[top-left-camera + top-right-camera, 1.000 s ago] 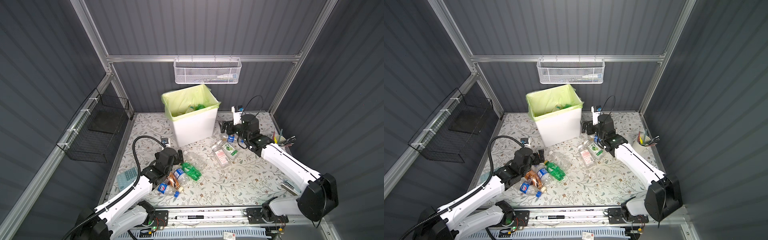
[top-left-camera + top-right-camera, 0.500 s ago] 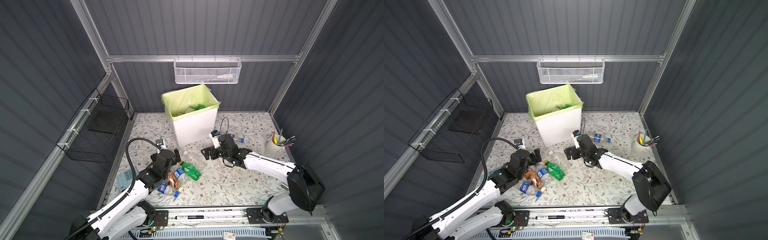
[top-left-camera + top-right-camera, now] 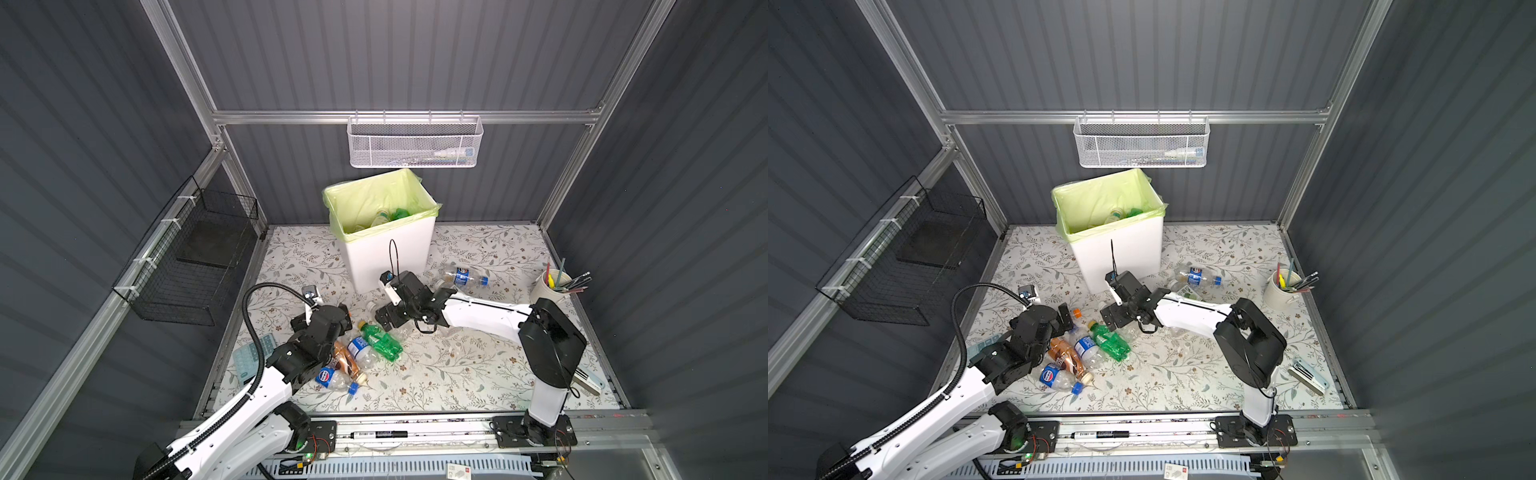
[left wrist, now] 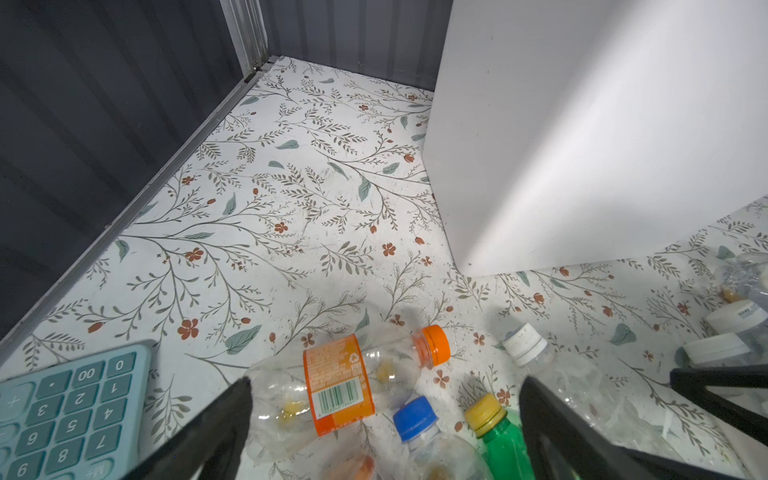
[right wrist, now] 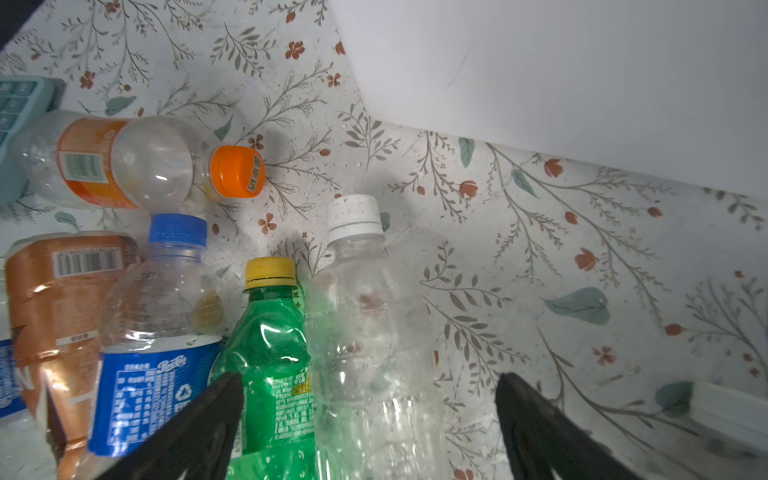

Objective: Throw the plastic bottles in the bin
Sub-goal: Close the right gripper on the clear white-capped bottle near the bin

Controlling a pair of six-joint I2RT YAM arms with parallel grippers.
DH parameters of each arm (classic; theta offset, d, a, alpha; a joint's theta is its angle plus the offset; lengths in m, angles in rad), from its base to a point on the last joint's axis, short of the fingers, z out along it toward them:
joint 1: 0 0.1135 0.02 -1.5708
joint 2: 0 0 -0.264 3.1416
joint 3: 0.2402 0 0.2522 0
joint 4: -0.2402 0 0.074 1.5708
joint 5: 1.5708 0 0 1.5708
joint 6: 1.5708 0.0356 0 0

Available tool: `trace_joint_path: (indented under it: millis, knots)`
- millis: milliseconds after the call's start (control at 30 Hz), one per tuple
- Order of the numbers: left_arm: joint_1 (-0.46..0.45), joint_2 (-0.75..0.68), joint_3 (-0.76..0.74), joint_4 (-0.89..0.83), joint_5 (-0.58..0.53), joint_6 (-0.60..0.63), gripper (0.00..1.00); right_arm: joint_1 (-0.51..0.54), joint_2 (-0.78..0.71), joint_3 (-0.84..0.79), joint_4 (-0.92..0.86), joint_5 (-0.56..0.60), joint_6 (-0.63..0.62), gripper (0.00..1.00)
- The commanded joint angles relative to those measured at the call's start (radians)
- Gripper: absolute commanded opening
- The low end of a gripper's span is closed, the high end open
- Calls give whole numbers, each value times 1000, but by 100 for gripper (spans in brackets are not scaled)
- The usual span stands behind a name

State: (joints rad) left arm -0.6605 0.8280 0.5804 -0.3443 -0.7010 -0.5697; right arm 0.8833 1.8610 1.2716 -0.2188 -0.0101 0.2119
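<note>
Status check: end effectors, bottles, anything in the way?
Left end effector open over orange-capped bottle. Right end effector open over clear white-capped bottle. Green bottle right alongside, may get caught. Bin holds a few bottles.

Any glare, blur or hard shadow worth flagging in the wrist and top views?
Right wrist view: the bin wall is nearly washed out, the green bottle carries small glints, the right gripper shows as soft black shapes. Left wrist view: sharp floral surface, soft shadow by the orange-capped bottle. Both top views: even light, dark walls, no blur.
</note>
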Motion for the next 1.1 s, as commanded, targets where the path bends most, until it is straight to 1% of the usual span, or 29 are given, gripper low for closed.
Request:
trace_joint_path:
  millis: [0, 167, 300, 367, 500, 667, 833, 967, 1067]
  knots:
    - [-2, -21, -16, -39, -31, -12, 100, 12, 47, 51, -94, 34, -52, 96]
    - [-2, -31, -16, -46, -32, -9, 100, 19, 113, 113, -145, 66, -66, 91]
    - [-2, -29, -16, -53, -37, -10, 100, 15, 138, 134, -164, 138, -56, 88]
    - [-2, -31, -19, -51, -37, -10, 100, 12, 143, 140, -189, 163, -48, 86]
    - [-2, -29, -20, -48, -37, -10, 100, -15, 132, 116, -194, 177, -14, 78]
    - [-2, -23, -21, -44, -38, -10, 100, -62, 89, 49, -176, 144, 6, 66]
    - [-2, -16, -22, -38, -40, -12, 100, -109, 38, -25, -95, 51, 21, 53]
    - [-1, -10, -23, -25, -37, -13, 100, -119, -23, -87, -48, 20, 32, 49]
    - [-2, 1, -28, -16, -32, -15, 100, -123, -120, -152, 20, 17, 43, 47]
